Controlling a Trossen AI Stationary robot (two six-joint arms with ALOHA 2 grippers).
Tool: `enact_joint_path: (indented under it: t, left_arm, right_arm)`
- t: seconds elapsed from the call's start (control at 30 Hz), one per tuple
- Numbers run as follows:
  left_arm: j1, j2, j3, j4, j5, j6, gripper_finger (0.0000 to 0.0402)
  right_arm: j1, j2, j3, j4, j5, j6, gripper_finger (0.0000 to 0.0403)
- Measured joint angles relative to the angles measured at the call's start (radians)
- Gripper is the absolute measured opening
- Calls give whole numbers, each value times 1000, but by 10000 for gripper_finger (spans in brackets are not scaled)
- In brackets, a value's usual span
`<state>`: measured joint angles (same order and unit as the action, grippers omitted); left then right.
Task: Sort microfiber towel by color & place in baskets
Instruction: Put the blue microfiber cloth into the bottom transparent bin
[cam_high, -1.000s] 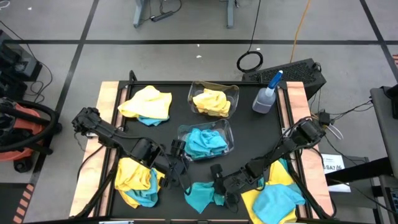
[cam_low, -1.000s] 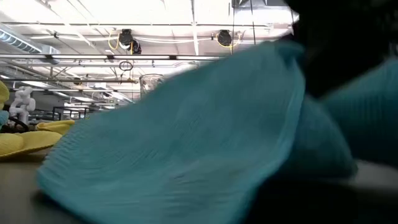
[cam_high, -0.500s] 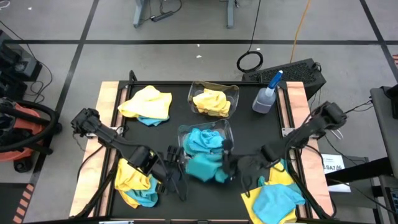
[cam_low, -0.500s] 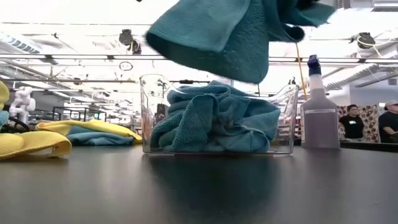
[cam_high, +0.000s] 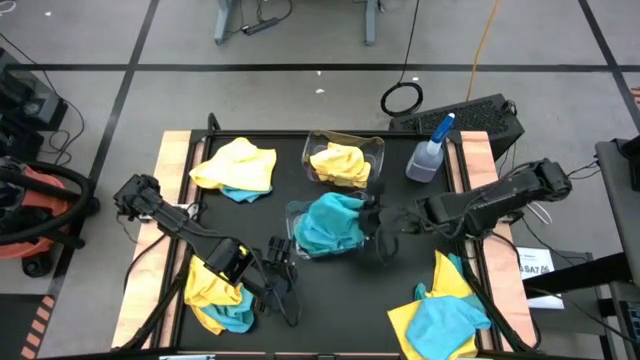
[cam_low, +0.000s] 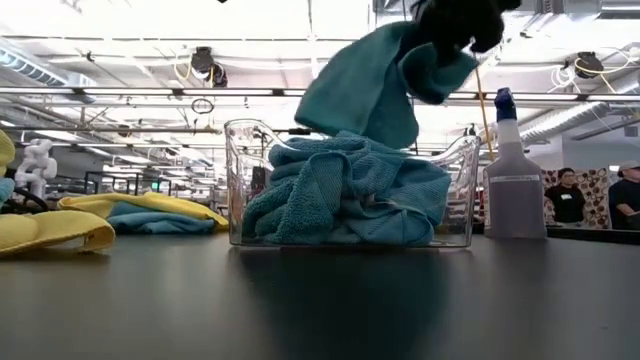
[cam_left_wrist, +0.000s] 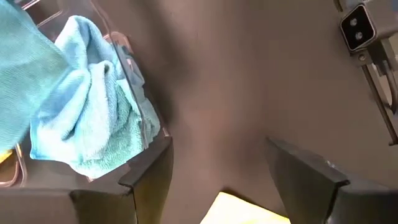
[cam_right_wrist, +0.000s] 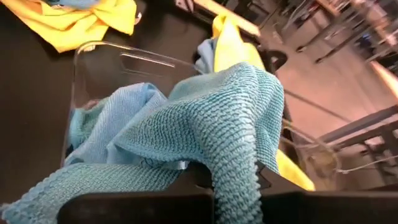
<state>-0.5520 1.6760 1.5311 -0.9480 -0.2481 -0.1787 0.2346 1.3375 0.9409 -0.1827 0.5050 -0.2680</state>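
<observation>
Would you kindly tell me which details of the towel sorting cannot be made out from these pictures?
- The right pincer: the turquoise towel it holds over the blue basket partly covers its fingertips in the right wrist view.
- How many towels lie in that basket: bunched together, uncountable.
- The yellow basket: hidden behind the blue one in the low view.
- The front-left towel pile: partly covered by the left arm and its open left pincer.

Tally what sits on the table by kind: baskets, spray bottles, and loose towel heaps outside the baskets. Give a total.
Baskets: 2, the yellow-filled basket and the turquoise-filled basket
Spray bottles: 1, the spray bottle
Loose towel heaps: 3, the upper-left heap, the lower-left heap and the lower-right heap
Total: 6
</observation>
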Motion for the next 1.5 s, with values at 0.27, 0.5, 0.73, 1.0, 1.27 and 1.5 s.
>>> enact_joint_path:
  t: [0.27, 0.5, 0.73, 1.0, 1.27, 1.5]
  left_arm:
    - [1, 0, 0, 7, 0, 0, 258]
    - [1, 0, 0, 29, 0, 1, 258]
    - [1, 0, 0, 33, 0, 1, 258]
    - [1, 0, 0, 42, 0, 1, 258]
    - [1, 0, 0, 42, 0, 2, 258]
    - [1, 0, 0, 41, 0, 3, 258]
  right_arm:
    - [-86, 112, 0, -7, -166, -6, 6]
    - [-129, 259, 0, 27, -286, 5, 6]
    - [-172, 359, 3, 111, -407, 58, 7]
    - [-215, 396, 3, 105, -549, 124, 12]
    - [-213, 339, -2, 75, -545, 116, 103]
    - [-213, 245, -2, 60, -546, 122, 201]
